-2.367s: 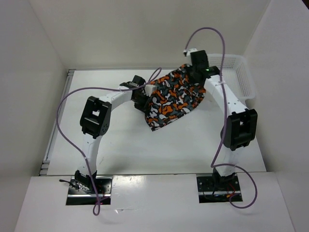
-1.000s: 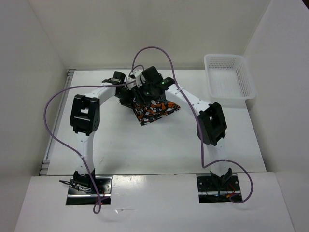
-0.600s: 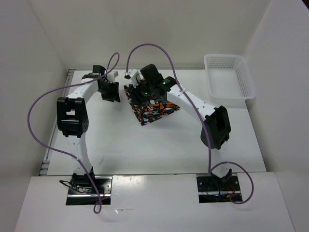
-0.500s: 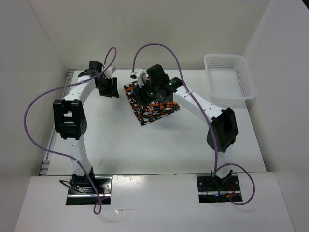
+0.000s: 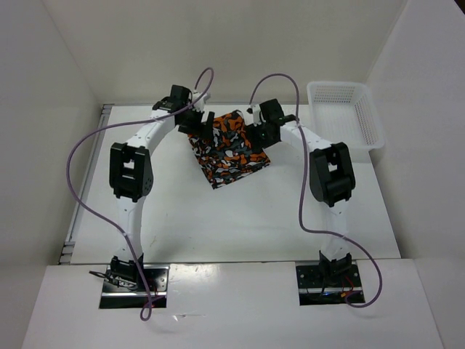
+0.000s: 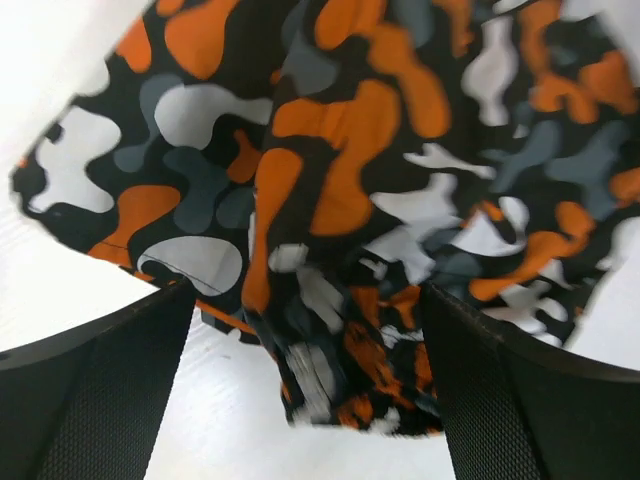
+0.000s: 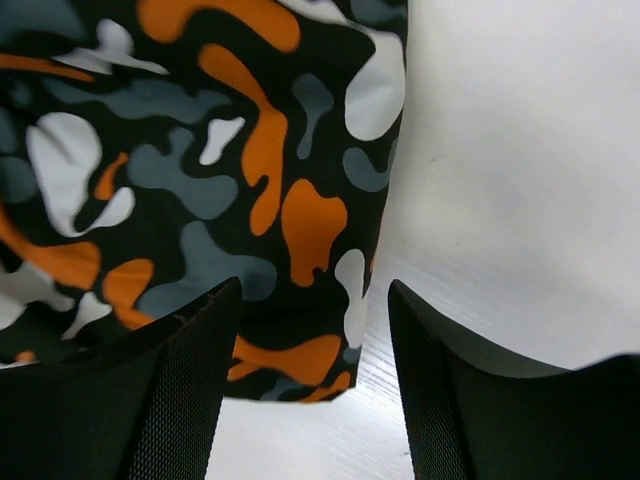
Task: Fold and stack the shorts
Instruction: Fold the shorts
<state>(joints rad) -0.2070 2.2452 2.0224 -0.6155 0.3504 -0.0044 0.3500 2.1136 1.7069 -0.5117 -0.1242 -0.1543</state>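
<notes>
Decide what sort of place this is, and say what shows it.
Probably a robotics lab test cell: a left arm and right arm bolted to a white table, plain white walls boxing it in, and only patterned shorts and a mesh basket as props.

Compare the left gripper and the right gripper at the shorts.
On the shorts, the left gripper sits at the left side, the right gripper at the right. In the wrist views, the left gripper's jaws stand wider apart than the right gripper's. Rumpled folds fill the left gripper's gap; the right gripper straddles a flat edge beside white table. Both are open.
</notes>
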